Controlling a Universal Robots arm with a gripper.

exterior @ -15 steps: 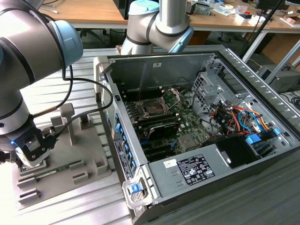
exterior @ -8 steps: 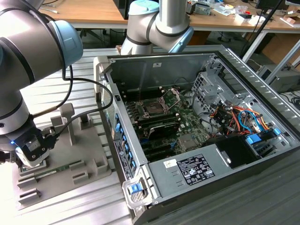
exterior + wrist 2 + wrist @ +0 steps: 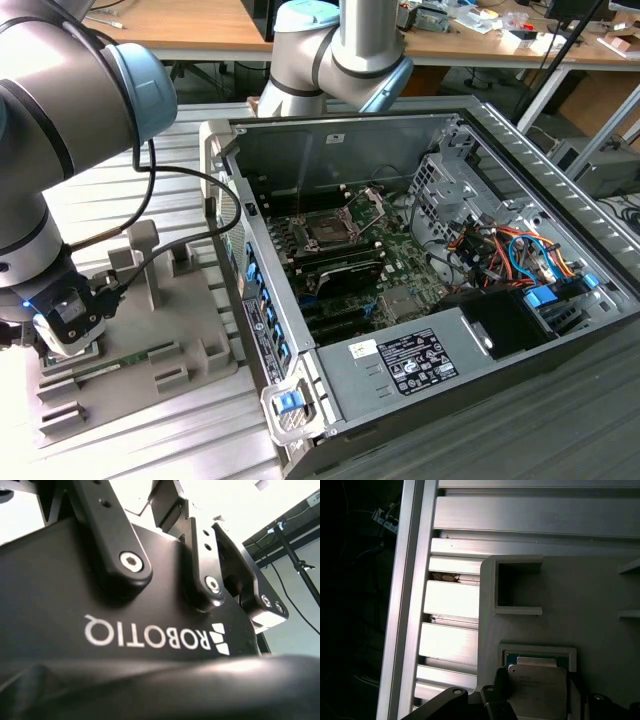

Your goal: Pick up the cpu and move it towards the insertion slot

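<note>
The cpu, pale silver and square, lies in a grey square-rimmed holder in the first wrist view. Dark claw parts flank it; whether they pinch it cannot be told. In the exterior view, the claw sits at the exterior view's left. The insertion slot is well apart, inside an open computer case.

Pale silvery cpu, grey holder (green edge inside), green motherboard.

cpu: flat square chip, pale silvery top, green edge showing; sits level inside grey square-rimmed holder; insertion slot: dark square socket, silver frame; load plate tilted up; set in green motherboard.
</note>
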